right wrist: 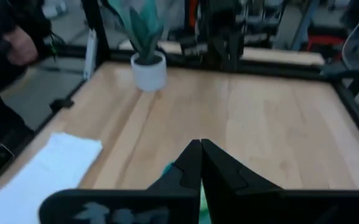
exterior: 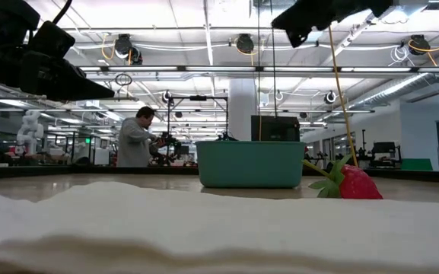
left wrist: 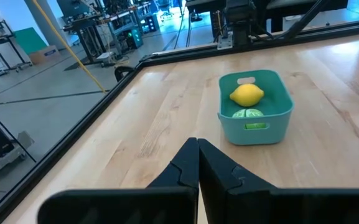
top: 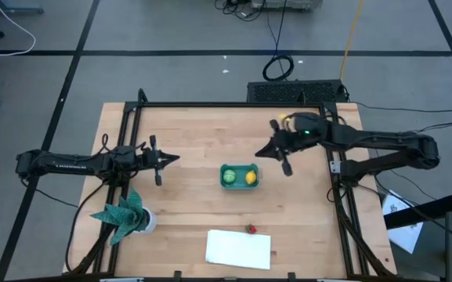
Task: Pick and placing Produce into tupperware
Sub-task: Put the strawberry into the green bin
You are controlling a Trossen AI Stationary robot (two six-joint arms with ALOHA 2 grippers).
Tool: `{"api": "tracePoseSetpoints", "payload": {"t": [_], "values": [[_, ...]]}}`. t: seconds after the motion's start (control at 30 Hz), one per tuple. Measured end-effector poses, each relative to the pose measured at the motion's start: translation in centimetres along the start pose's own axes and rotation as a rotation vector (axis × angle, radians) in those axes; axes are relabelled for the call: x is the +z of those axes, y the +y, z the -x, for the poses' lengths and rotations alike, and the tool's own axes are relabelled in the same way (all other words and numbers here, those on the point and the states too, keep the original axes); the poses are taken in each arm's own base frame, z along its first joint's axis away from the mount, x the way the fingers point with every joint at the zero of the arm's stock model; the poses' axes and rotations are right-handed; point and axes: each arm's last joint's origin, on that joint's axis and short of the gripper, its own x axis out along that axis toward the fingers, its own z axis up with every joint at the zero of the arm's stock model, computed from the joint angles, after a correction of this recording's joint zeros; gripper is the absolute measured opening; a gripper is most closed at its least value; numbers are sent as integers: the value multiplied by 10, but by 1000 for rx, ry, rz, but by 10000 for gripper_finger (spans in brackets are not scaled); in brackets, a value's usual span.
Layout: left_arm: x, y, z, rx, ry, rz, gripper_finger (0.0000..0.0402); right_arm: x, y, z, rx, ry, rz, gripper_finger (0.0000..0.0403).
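The teal tupperware (top: 239, 176) stands on the table's middle with the green round piece (top: 229, 177) and the yellow lemon (top: 251, 177) lying inside it. The left wrist view shows the same tupperware (left wrist: 254, 124), lemon (left wrist: 246, 94) and green piece (left wrist: 247, 114). The red piece (top: 251, 229) lies on the wood at the far edge of the white rectangle; in the low view the red piece (exterior: 356, 183) sits right of the tupperware (exterior: 251, 164). My left gripper (top: 175, 159), shut, hovers left of the tupperware. My right gripper (top: 259, 153), shut, hovers just beyond its far right corner.
A flat white rectangle (top: 239, 248) lies near the table's near edge. A teal leafy plant in a white pot (top: 125, 213) stands at the near left. Black frame rails (top: 131, 125) border the table. A person (exterior: 135, 138) stands in the room behind.
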Motion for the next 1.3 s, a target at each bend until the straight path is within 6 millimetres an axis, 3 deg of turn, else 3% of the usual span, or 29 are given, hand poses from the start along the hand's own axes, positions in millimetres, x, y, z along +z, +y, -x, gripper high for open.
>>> {"api": "tracePoseSetpoints", "payload": {"t": [0.33,0.93,1.3], "values": [[0,0,0,4,0,4,1,-30,18,34,-14,-192,-20,0],[0,1,0,20,4,15,1,-84,31,46,8,-336,-35,0],[0,1,0,20,5,19,1,-122,33,47,-91,-394,-122,0]]}}
